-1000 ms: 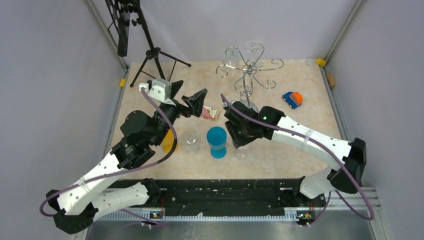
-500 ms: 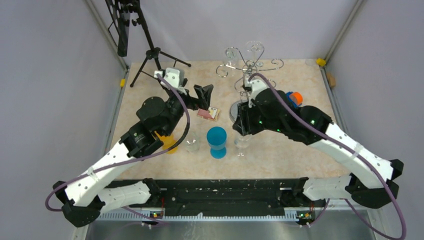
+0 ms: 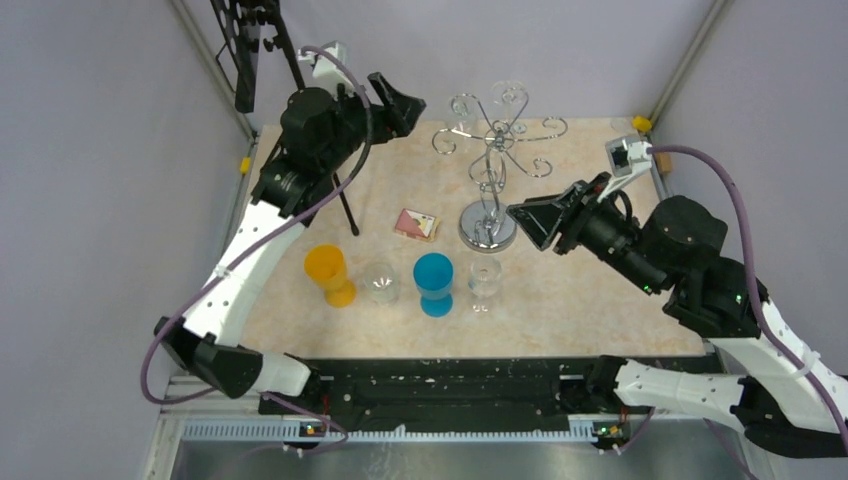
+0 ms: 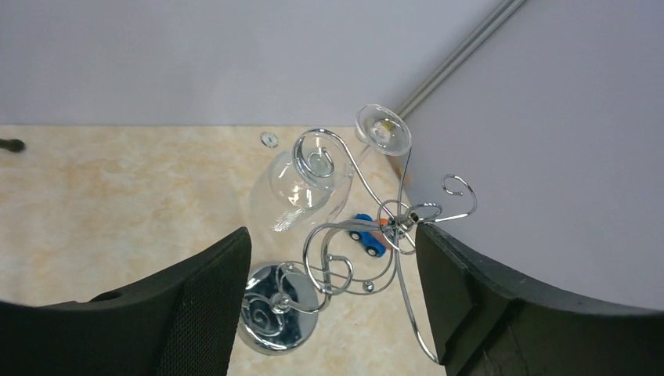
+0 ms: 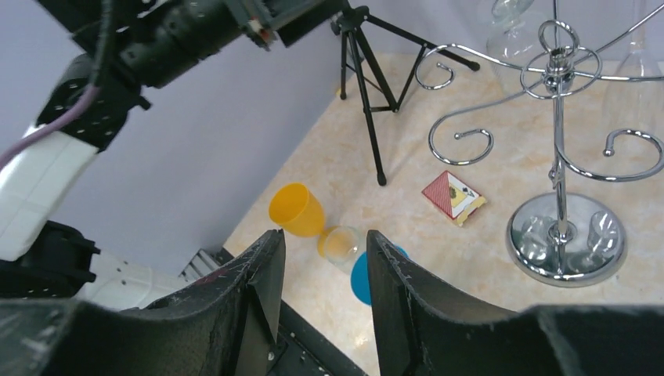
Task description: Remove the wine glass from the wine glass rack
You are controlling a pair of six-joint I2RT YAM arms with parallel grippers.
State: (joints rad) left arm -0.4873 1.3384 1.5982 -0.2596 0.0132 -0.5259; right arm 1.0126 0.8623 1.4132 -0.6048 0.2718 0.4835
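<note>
Rack (image 3: 488, 228): chrome, upright. Its disc base stands about mid-table (image 3: 560, 300), a little right of centre, and the scroll arms spread above it.

Wine glass (image 4: 294, 196): on the rack, hanging bowl-down. Its foot is caught in a scroll arm on the side toward the table's far edge. Nothing touches it.

Left gripper (image 4: 333, 235): jaws wide apart, nothing between them. It is held high near the far edge, a little left of centre, and faces the rack's arms and the glass. It is clear of both.

Right gripper (image 5: 322, 235): jaws partly apart, with an empty gap between the fingers (image 5: 262, 274). In the top view it sits close to the right of the rack base. The wrist view shows it standing off from the rack, not touching.

Other items:
- A row runs parallel to the near edge, left to right: yellow cup (image 3: 330, 272), clear cup (image 3: 380, 283), blue cup (image 3: 434, 283), standing glass (image 3: 485, 283). All are upright and apart from the rack.
- Card box (image 3: 415, 224) lies flat just left of the rack base.
- Black tripod (image 5: 362, 78) stands at the far-left corner.
- Toy car (image 4: 366, 236) sits beyond the rack, toward the right edge, seen only through the wire.
</note>
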